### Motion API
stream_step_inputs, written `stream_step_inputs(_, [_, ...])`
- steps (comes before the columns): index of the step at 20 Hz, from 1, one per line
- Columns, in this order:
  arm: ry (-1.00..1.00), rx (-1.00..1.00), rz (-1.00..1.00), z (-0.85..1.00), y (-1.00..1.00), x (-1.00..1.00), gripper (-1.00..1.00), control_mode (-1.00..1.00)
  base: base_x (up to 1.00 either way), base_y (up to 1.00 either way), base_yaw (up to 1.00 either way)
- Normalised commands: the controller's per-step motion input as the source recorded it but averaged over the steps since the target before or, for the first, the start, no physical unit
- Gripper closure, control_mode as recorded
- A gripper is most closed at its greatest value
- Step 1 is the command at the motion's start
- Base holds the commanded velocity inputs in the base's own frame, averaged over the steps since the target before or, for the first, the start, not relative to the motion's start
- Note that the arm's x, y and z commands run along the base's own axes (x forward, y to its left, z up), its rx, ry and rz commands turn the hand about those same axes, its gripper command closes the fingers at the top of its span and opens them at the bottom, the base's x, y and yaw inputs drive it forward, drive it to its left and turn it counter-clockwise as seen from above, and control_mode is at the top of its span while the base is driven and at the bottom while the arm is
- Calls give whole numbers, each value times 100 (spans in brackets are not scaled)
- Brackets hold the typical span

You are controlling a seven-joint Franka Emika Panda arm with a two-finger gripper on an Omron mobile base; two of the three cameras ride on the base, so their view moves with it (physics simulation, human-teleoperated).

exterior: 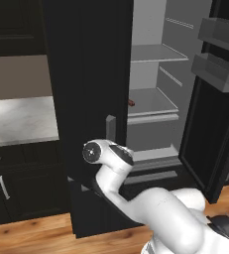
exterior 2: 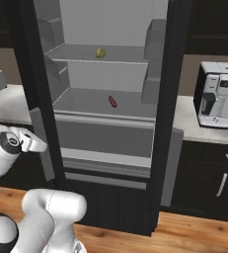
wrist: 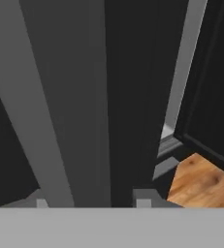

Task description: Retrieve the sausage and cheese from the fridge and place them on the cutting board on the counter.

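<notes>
arm bent low, claw (wrist: 91, 203) at fridge (exterior: 86, 74) door handle (wrist: 36, 111).

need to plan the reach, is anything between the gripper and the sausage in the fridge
Yes. The fridge's left door stands between them: the gripper is at that door's grey handle, while the sausage lies on the shelf inside, nothing beside it.

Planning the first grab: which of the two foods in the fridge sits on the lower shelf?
The sausage, a dark reddish cylinder, lies on the lower shelf. The yellowish cheese sits on the shelf above.
</notes>
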Motion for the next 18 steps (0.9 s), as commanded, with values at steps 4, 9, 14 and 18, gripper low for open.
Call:
stream_step_inputs(4, [-9,-4,-3,-8,64,0,-100,-100,0,0,0])
stream_step_inputs(9, [-15,-3,-3,14,92,-29,-100,-100,0,0,0])
stream_step_inputs(14, [-8,9,0,60,10,-86,-100,-100,0,0,0])
stream_step_inputs(18, [-25,33,4,42,-62,-85,-100,-100,0,0,0])
